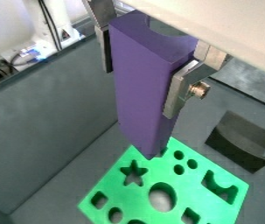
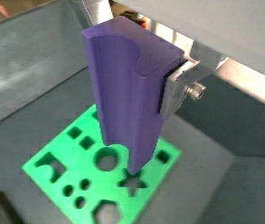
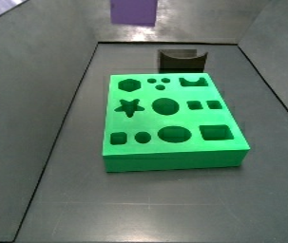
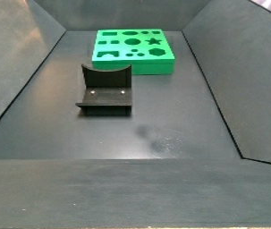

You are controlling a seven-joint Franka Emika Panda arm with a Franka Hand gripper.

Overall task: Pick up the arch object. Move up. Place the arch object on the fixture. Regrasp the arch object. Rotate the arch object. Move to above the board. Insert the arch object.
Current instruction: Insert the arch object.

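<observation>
My gripper (image 1: 142,74) is shut on the purple arch object (image 1: 144,83), with silver fingers (image 1: 179,94) pressed on its two sides. The block hangs upright, its curved groove running down its whole length and its long body pointing down. It is high above the green board (image 1: 105,194), well clear of the cutouts. In a side view only the block's lower end (image 3: 135,10) shows, at the frame's upper edge, beyond the board (image 3: 172,157). The black fixture (image 3: 182,59) stands bare just behind the board. The block (image 2: 129,96) hides the far finger.
Dark grey sloping walls enclose the floor on all sides. In a side view the fixture (image 4: 105,89) sits between the camera and the board (image 4: 134,61). The board has star, circle, hexagon, square and arch cutouts.
</observation>
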